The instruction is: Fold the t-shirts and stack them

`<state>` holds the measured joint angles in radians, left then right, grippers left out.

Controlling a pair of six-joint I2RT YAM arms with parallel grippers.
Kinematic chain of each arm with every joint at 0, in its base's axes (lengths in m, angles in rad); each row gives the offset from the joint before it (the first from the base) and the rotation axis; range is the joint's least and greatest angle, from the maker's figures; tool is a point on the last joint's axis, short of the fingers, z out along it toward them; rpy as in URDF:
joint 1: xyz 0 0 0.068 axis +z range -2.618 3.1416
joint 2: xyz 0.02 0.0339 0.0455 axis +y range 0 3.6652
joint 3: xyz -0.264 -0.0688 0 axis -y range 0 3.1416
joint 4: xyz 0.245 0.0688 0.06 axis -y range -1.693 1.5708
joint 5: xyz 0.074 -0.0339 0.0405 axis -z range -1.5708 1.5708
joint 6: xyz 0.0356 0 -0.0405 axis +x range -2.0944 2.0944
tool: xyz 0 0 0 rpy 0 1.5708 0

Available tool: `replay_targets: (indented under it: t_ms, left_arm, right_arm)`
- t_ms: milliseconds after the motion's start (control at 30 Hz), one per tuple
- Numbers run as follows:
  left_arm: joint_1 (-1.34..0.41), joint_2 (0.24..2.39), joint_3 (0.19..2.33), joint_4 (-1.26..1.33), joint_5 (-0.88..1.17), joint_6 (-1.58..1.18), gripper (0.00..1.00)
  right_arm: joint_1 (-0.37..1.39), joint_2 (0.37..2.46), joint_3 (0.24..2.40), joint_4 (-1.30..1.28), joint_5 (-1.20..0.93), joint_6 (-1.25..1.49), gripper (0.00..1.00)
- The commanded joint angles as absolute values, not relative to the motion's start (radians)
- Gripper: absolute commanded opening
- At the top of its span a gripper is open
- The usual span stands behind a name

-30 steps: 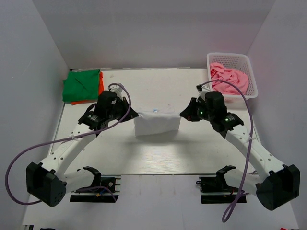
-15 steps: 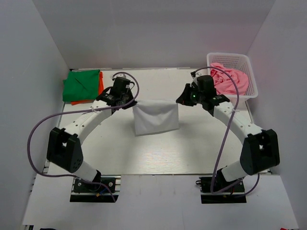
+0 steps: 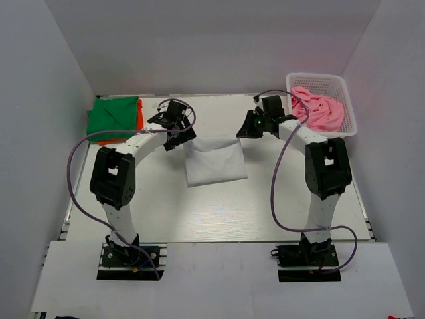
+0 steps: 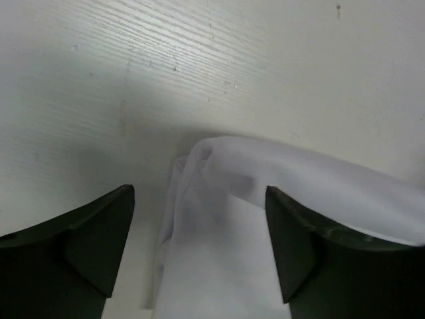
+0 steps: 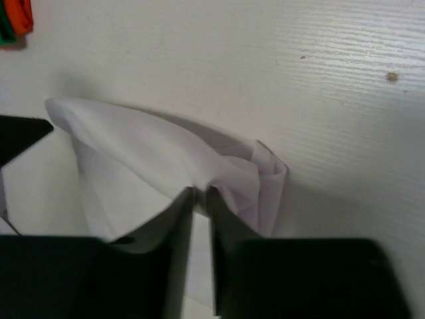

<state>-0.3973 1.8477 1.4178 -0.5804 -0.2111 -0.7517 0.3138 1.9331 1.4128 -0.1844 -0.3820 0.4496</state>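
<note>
The left gripper (image 4: 199, 193) has just opened wide, freeing the white t-shirt (image 3: 216, 163), while the right gripper (image 5: 201, 194) still pinches its far right corner, so the fold is nearly laid.

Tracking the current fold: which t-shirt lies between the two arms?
The white t-shirt, mid-table; the green t-shirt and orange t-shirt are stacked far left, the pink t-shirt sits in the basket.

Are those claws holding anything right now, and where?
The right gripper pinches the white t-shirt at its far right corner; the left gripper is open, holding nothing.
</note>
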Motion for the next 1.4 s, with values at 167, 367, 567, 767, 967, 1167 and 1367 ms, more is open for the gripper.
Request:
replay_targets:
  t_ms: [167,367,567,767,967,1167,1367]
  left_arm:
    - [-0.367,1.882,1.566,-0.669,-0.241,-0.706,1.0]
    - [-0.379,1.752,1.32,-0.519,-0.109,-0.687,1.0]
    - [-0.388,1.729,1.19,-0.443,0.032,-0.666,1.0]
    - [-0.408,1.805,1.155,-0.42,0.021,-0.657,1.0]
    - [-0.439,1.957,1.203,-0.428,0.021,-0.617,0.84]
    - [-0.462,2.0,1.23,-0.428,0.012,-0.606,0.4]
    - [-0.45,2.062,1.397,-0.517,-0.159,-0.46,0.0]
  right_arm:
    - [0.31,1.938,1.53,-0.222,-0.399,0.373,0.91]
    - [0.311,1.722,1.269,-0.155,-0.339,0.4,0.91]
    - [0.31,1.516,1.045,-0.136,-0.296,0.422,0.91]
    - [0.308,1.368,0.917,-0.158,-0.304,0.425,0.91]
    - [0.307,1.263,0.855,-0.202,-0.204,0.407,0.91]
    - [0.305,1.201,0.822,-0.213,-0.123,0.403,0.91]
    - [0.304,1.187,0.813,-0.222,-0.091,0.385,0.91]
